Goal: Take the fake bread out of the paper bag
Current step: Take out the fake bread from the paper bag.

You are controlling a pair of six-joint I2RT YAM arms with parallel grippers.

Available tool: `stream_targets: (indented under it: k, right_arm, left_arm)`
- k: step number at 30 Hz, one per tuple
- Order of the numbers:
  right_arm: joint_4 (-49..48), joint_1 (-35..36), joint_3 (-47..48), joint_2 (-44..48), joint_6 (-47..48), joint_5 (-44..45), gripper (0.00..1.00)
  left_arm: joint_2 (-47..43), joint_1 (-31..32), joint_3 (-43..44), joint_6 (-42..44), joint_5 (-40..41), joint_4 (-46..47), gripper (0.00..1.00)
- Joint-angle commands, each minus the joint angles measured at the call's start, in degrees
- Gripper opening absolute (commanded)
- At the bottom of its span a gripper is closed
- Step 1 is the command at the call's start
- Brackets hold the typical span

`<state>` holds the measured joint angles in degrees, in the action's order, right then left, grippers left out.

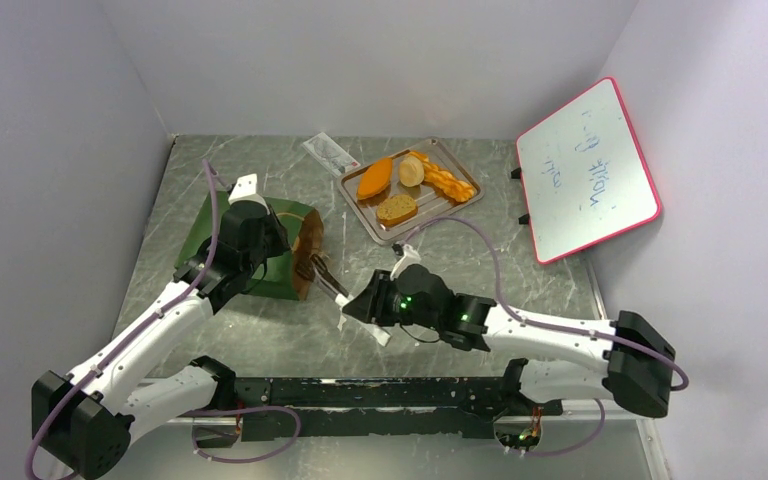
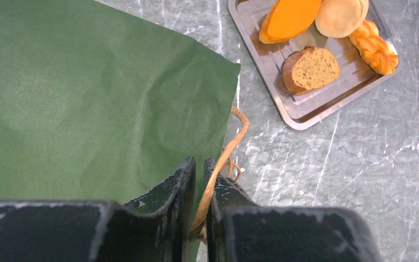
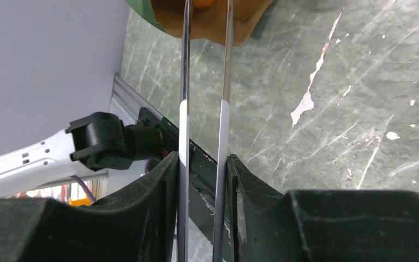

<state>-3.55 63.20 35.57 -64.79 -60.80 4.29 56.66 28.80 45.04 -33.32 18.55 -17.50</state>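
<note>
Here we have the paper bag (image 1: 198, 230) lying on its side at the left of the marbled table (image 1: 280, 340), green face up, its brown mouth turned right toward the middle. We see the left gripper (image 2: 200, 164) clamped tight on the bag's tan handle (image 2: 210, 185), with the twine pinched between the two black fingers at the mouth end of the bag. Over to the right gripper (image 3: 203, 164): its jaws are squeezed onto a pair of metal tongs (image 3: 184, 82), one blade against each finger, and the blades run almost parallel with a narrow gap between them. The tongs reach out low over the table to the bag's mouth, their tips at the brown kraft lip. From the right wrist we catch a sliver of orange between the tips at the very top edge, and we cannot tell what it is. Now the fake bread (image 1: 375, 178): we count four pieces outside the bag, all lying on the metal tray (image 2: 343, 82). The tray sits toward the back of the table, near the bag's far corner but not touching it. The orange oval loaf (image 2: 292, 16) lies just beside the round bun (image 2: 341, 16), the braided stick (image 2: 376, 49) runs along the tray's right side, and the tan slice (image 2: 311, 68) sits on the nearer part, apart from the others. At the right a pink-framed whiteboard (image 1: 585, 170) leans against the wall.
</note>
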Motion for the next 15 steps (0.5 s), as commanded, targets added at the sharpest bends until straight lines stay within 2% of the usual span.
stream_targets:
  k: [1,15]
  right_arm:
    - [-7.4,0.7,2.0,-4.3,-1.7,-0.5,0.33]
    - [-19.8,-2.7,5.4,-19.9,-5.7,-3.4,0.32]
  left_arm:
    - [-1.1,-0.5,0.0,0.7,-1.7,0.1,0.07]
    - [-2.4,-0.5,-0.5,1.3,-2.7,-0.5,0.07]
